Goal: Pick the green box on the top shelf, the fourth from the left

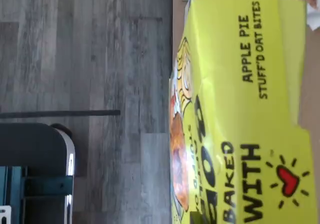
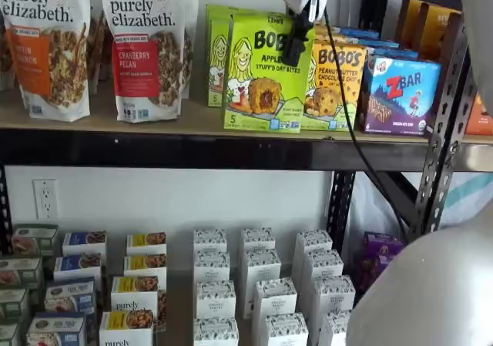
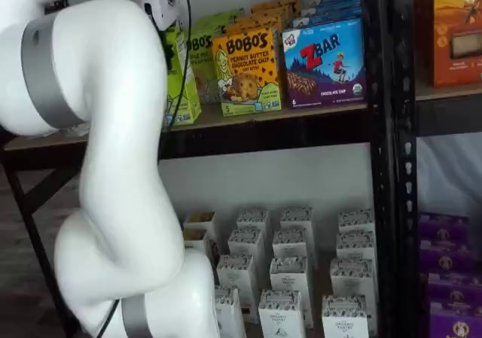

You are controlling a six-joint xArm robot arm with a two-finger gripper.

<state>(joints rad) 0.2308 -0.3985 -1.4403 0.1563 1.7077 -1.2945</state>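
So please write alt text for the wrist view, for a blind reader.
A lime-green box printed "APPLE PIE STUFF'D OAT BITES" fills one side of the picture, seen turned sideways and very close. Grey wood-look flooring covers much of the rest; no claw shows.

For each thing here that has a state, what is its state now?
green box: upright at the top shelf's front edge, ahead of its row, the hand's finger over its upper right corner
hand: grip cannot be told
top shelf: stocked
Zbar box: upright, untouched
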